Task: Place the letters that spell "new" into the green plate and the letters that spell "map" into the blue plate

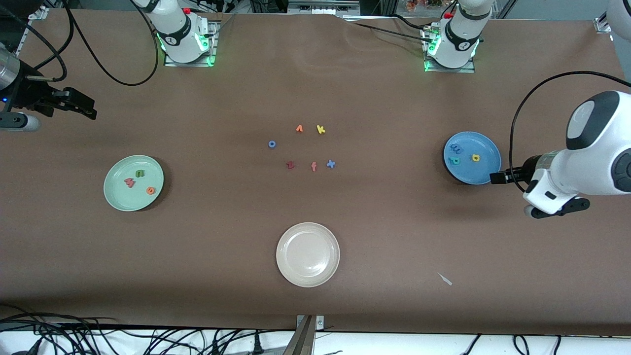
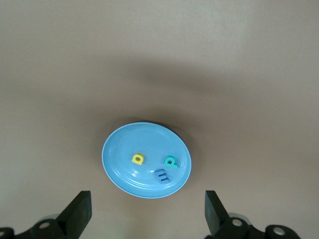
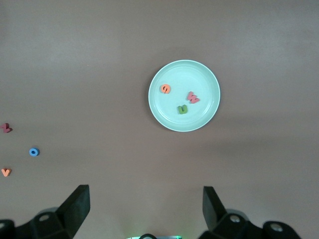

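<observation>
Letters spelling "new", a green "n", an orange "e" and a pinkish-red "w", lie in the round pale mint-green plate toward the right arm's end of the brown tabletop, while a blue "m", a yellow "a" and a teal "p" lie in the round medium-blue plate toward the left arm's end. Between the 2 plates sit 6 loose small letters, among them a yellow "k" and a blue "x", with a round cream-white plate nearer the front camera. The left arm is moving while the right one waits: the left end effector hangs above the tabletop beside the blue plate and the right end effector at its own end of the tabletop, each with fingers spread wide and holding nothing.
</observation>
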Motion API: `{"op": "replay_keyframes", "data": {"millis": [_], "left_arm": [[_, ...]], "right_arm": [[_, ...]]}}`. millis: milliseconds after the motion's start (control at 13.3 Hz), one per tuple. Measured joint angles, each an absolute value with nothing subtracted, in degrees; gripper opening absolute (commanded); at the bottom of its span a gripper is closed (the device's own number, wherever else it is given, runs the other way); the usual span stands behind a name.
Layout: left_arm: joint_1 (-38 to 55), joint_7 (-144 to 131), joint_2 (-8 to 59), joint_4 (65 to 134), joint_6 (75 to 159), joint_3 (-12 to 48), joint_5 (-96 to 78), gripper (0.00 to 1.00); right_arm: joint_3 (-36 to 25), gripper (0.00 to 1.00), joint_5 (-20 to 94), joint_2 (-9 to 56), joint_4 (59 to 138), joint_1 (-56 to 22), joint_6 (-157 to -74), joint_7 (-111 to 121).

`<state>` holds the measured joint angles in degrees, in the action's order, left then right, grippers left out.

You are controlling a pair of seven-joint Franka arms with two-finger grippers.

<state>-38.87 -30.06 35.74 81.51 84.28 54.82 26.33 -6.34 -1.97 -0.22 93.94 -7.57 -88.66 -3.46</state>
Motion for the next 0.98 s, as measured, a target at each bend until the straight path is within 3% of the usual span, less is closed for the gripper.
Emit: {"op": "replay_keyframes", "data": {"millis": [226,603,980], "left_arm": [[-32.9,-27.6,35.8,78.6,81.6,48.3,26.3,0.99],[-18.3,-13.1,35.6,70.3,77.0,31.5,21.9,0.99],[-4.8,-0.3,29.9,67.9,81.3,3.5,1.1,0.93]], "right_arm": [[-6.3,1.0,-2.0,0.4,94.0,-7.6,-88.7,-3.5],[-6.3,1.0,-1.3,1.0,94.0,-7.6,-88.9,-3.5],[-6.3,1.0,-1.3,1.2,94.0,-7.6,-88.9,-3.5]]}}
